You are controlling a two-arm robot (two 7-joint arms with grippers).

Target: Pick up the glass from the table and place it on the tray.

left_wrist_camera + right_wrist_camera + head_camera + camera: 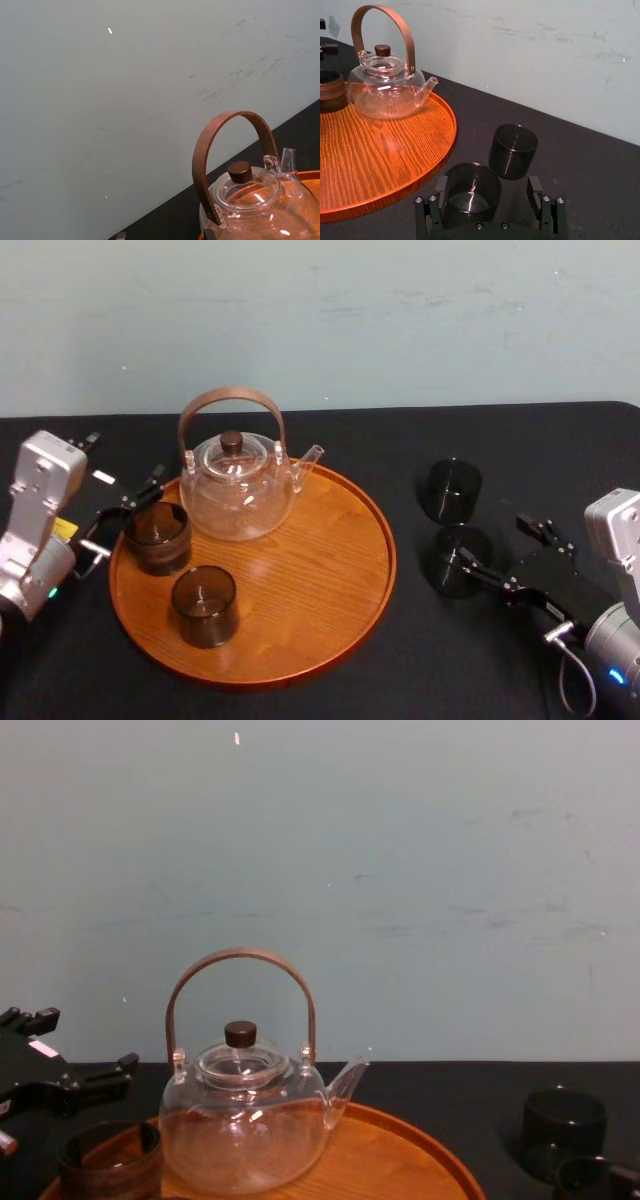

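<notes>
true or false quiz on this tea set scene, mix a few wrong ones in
1. Two dark glasses stand on the tray. True.
2. The teapot sits on the bare table. False: it stands on the tray.
3. The right gripper is open near a glass on the table. True.
4. That glass is alone on the table. False: a second glass stands just beyond it.
5. The left gripper is at the table's right side. False: it is by the tray's left edge.

We see tray (300, 570) orange-brown w/ wood grain, table (560, 440) matte black. Teapot (238, 495) clear, handle (230, 393) brown, knob (232, 440) dark brown. Front tray glass (204, 605) smoky brown, far table glass (455, 490) near-black.
</notes>
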